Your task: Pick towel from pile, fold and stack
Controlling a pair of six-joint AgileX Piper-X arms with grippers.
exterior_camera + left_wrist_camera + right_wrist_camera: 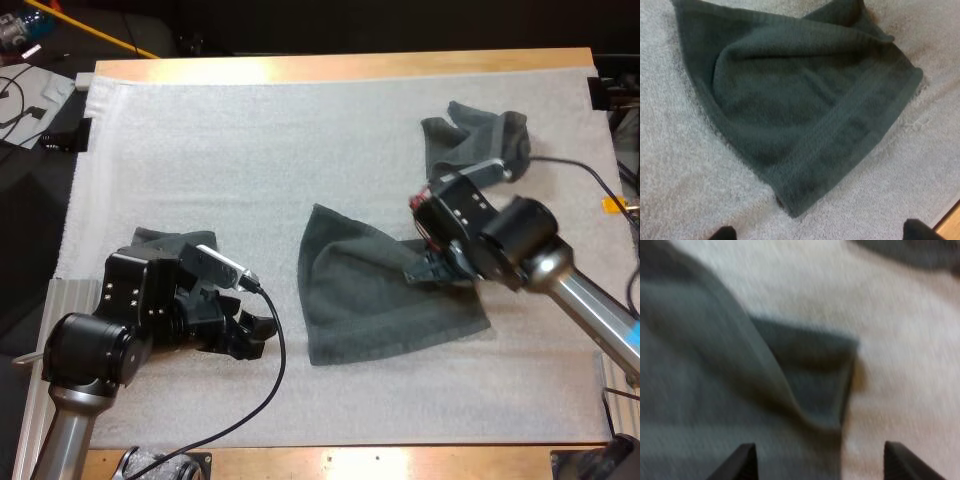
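Note:
A dark grey-green towel (380, 290) lies in the middle of the mat, partly folded into a rough triangle with one flap turned over. My right gripper (425, 268) hovers over its right edge, open; in the right wrist view its fingertips (740, 460) stand wide apart just above a folded corner of the towel (805, 370). To the left of the towel my left gripper (262, 335) is low over the mat, open and holding nothing. Its view looks across the mat at the towel (800, 110) and its hemmed edge. A crumpled towel (475, 140) sits at the far right.
Another dark towel (160, 240) lies under my left arm near the mat's left side. The white mat (250, 150) is bare across its far left and middle. The wooden table edge (350, 462) runs along the front.

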